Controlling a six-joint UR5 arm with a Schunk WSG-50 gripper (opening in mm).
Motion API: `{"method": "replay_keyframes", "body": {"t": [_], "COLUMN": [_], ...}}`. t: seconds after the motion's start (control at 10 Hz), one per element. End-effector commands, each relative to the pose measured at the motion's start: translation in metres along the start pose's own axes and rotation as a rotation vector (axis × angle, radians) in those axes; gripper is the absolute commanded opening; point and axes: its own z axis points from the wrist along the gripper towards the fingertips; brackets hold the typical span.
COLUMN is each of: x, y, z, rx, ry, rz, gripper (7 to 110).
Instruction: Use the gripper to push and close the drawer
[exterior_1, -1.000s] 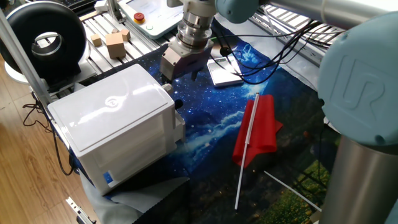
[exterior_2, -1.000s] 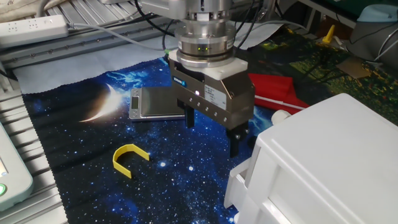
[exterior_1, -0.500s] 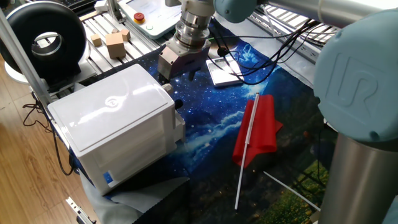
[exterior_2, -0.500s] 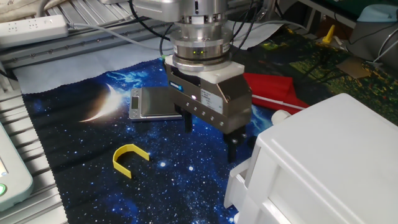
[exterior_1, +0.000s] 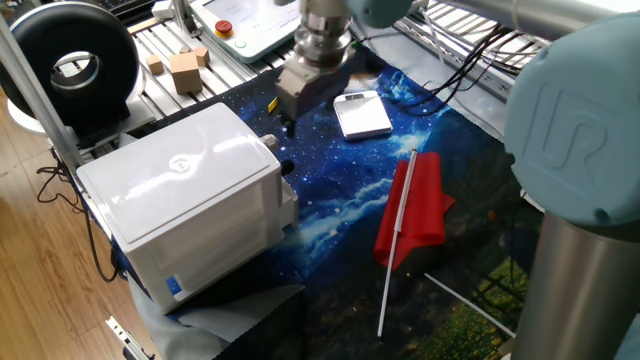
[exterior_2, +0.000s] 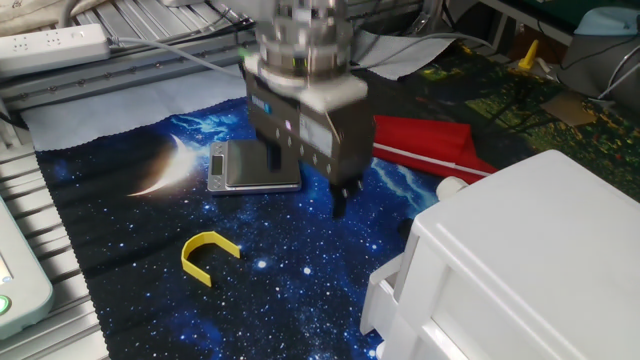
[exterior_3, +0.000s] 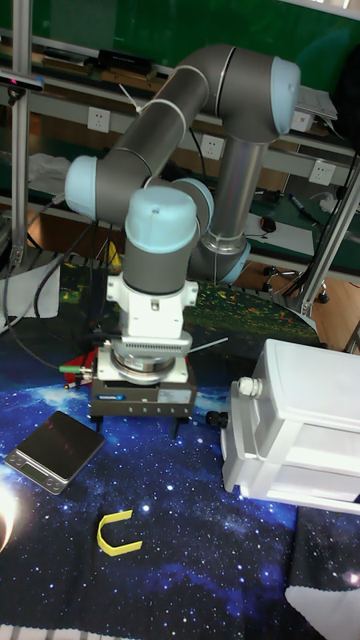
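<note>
The drawer (exterior_2: 383, 296) is a white tray front that sticks out slightly from the low face of the big white box (exterior_2: 530, 270). A small round knob (exterior_2: 450, 186) sits higher on that face. The drawer (exterior_3: 242, 440) faces left in the tall fixed view and the drawer (exterior_1: 286, 205) faces right in one fixed view. My gripper (exterior_2: 305, 182) hangs open above the starry cloth, left of the box and clear of it, with nothing between its dark fingers. The gripper (exterior_1: 303, 108) is behind the box's far corner, and the gripper (exterior_3: 140, 420) is left of the knob.
A flat grey scale (exterior_2: 250, 165) lies behind the gripper, also seen as the scale (exterior_1: 362, 113). A yellow U-shaped clip (exterior_2: 208, 255) lies on the cloth to the left. A red cloth with a white rod (exterior_1: 412, 205) lies to the right. Wooden blocks (exterior_1: 185, 70) sit on the rails.
The gripper has pulled back from the box's front face, moving away across the cloth towards the scale. Its fingers stay apart. The box and drawer have not moved.
</note>
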Motion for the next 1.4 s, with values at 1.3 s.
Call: {"method": "replay_keyframes", "body": {"t": [1.3], "x": [-0.051], "y": [-0.006], "z": [-0.02], "rx": [0.053], "ry": [-0.026], "rz": [0.059], "gripper": [109]}}
